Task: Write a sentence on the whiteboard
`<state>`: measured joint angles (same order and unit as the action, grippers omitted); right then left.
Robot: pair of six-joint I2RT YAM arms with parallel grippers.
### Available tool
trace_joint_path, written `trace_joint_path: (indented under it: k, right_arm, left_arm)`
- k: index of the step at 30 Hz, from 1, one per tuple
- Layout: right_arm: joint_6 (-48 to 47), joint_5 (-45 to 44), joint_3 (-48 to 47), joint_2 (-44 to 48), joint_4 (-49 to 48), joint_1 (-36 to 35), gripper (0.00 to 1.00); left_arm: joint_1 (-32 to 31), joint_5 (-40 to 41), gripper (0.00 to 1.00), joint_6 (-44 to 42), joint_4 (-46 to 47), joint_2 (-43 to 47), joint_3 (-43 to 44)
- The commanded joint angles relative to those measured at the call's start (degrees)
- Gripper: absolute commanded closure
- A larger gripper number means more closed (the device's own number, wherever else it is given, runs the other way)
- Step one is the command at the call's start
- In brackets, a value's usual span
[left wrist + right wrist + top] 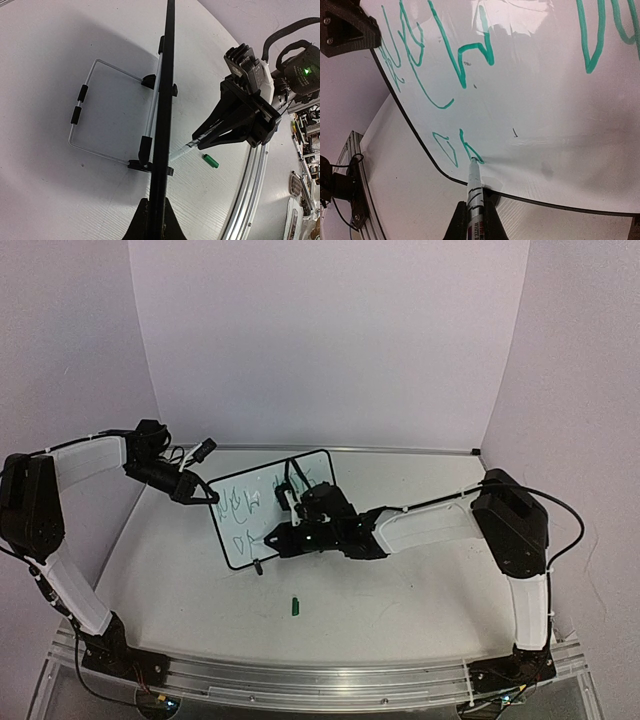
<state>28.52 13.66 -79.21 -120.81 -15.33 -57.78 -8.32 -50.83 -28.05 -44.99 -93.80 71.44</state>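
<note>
Whiteboard (272, 515) stands near upright on the counter (420, 590), propped by a wire stand (82, 93) behind it.

Left end effector (203, 493) is closed on the whiteboard's left edge, evidently to steady it against writing pressure.

Right end effector (278, 537), in front of the whiteboard, is closed around a marker (474, 182). The marker tip touches the lower left of the whiteboard face, at the second line of the green sentence (450, 55).

A green cap (296, 606) lies on the counter in front of the whiteboard, apart from it.

Writing judged under way, second line barely begun.
</note>
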Motion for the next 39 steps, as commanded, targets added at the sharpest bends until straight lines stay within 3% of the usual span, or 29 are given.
trace_joint_path:
  k: [1,14,39]
  right_arm:
    - [-0.23,0.90,-2.39,-1.39,-0.49,0.35,1.00]
    - [0.27,-0.60,3.28,7.34,-2.59,0.31,1.00]
    - [1.74,-2.23,0.61,0.85,-2.69,1.17,1.00]
  left_arm:
    - [0.43,6.62,1.00,0.28,0.96,1.27,1.25]
    - [0.42,6.66,1.00,0.23,0.92,1.55,1.17]
    - [0.41,6.79,1.00,0.28,0.95,1.45,1.16]
